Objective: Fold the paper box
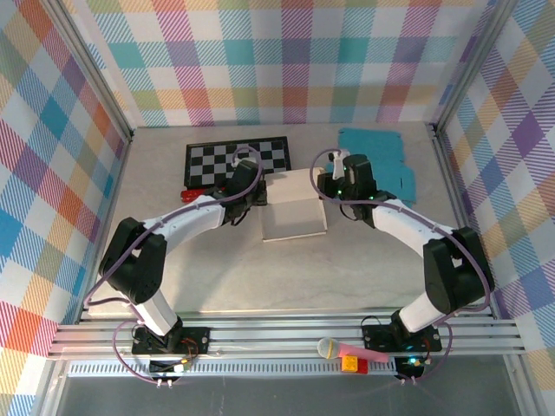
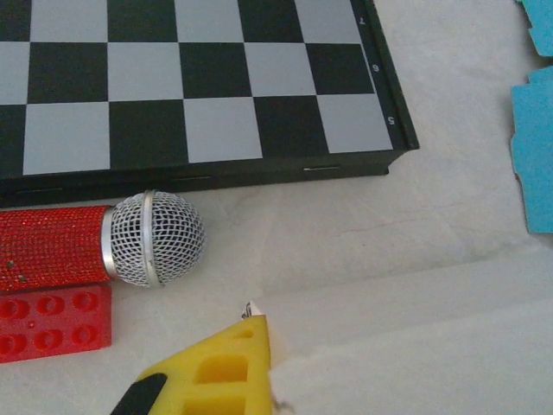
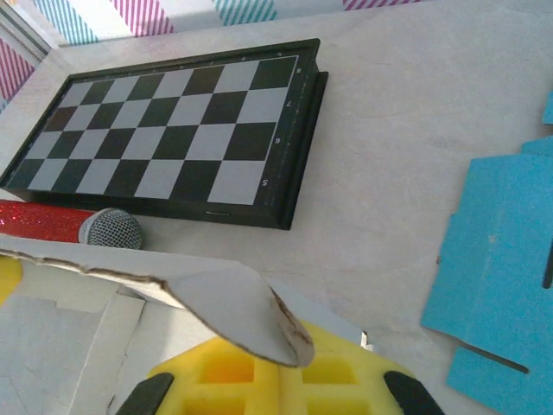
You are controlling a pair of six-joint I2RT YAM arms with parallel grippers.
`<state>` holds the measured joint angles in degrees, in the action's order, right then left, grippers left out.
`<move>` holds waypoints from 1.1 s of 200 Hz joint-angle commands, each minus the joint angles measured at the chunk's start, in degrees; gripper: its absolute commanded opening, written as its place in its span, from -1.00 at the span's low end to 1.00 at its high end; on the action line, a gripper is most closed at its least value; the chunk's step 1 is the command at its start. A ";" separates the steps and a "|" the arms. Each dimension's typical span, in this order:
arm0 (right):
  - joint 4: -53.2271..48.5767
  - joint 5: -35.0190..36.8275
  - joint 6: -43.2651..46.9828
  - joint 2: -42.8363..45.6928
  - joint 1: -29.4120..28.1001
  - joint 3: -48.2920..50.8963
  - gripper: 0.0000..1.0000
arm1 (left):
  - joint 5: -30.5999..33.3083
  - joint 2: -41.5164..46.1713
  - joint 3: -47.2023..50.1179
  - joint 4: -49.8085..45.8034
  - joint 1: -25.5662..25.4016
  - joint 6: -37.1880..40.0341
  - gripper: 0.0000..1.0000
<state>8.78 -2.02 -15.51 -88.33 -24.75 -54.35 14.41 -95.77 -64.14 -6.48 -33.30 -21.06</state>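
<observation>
The white paper box (image 1: 293, 205) lies mid-table, partly folded, with its walls raised. My left gripper (image 1: 251, 198) is at the box's left edge. In the left wrist view one yellow finger (image 2: 216, 367) presses flat against a white wall of the box (image 2: 432, 328), which hides the other finger; the left gripper (image 2: 263, 333) looks shut on that wall. My right gripper (image 1: 335, 186) is at the box's far right corner. Its yellow fingers (image 3: 233, 380) meet in the right wrist view, and the right gripper (image 3: 298, 356) pinches a curled grey flap (image 3: 225, 303) of the box.
A folded chessboard (image 1: 237, 160) lies behind the box on the left. A red glitter microphone (image 2: 95, 246) and a red brick (image 2: 52, 320) rest in front of it. Flat blue cardboard (image 1: 377, 160) lies at the back right. Another microphone (image 1: 347, 350) sits on the front rail.
</observation>
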 commanded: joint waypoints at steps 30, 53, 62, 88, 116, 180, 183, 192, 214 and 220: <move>9.27 -0.48 -4.48 0.07 -2.91 6.04 -1.00 | -2.40 4.45 7.99 18.90 -0.28 -0.15 -1.00; 9.88 -0.61 -4.36 1.26 -3.17 8.14 -1.00 | -3.16 4.90 11.41 23.18 -0.83 1.05 -1.00; 9.69 -0.57 -3.79 1.77 -3.58 8.80 -1.00 | -2.21 5.47 13.01 25.20 -1.38 1.59 -1.00; 8.70 0.24 -2.72 3.35 -4.49 11.11 -0.98 | -1.39 6.68 15.94 26.59 -2.82 3.15 -1.00; 5.46 2.06 -3.11 5.20 -5.65 13.07 -0.90 | 0.10 7.51 18.62 26.76 -4.61 4.60 -1.00; -15.61 -3.84 -10.38 13.54 -6.44 7.98 -0.19 | 3.49 8.84 20.90 24.51 -7.04 6.98 -1.00; -16.71 -4.33 -10.95 14.12 -6.45 7.70 -0.13 | 3.62 8.84 20.90 24.46 -7.04 7.00 -1.00; -20.46 -4.95 -13.22 15.74 -6.45 6.75 0.02 | 3.90 8.89 20.90 24.24 -7.13 7.08 -1.00; -30.95 -5.91 -17.38 19.45 -6.45 3.00 0.35 | 3.95 8.86 20.81 24.32 -7.21 7.35 -1.00; -33.48 -6.61 -17.83 20.27 -6.45 1.77 0.39 | 3.93 8.77 20.73 24.32 -7.24 7.35 -1.00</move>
<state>-10.52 -4.40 -27.49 -72.10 -30.83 -47.51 18.59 -88.62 -44.01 16.21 -39.64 -14.70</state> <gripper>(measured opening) 0.653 0.055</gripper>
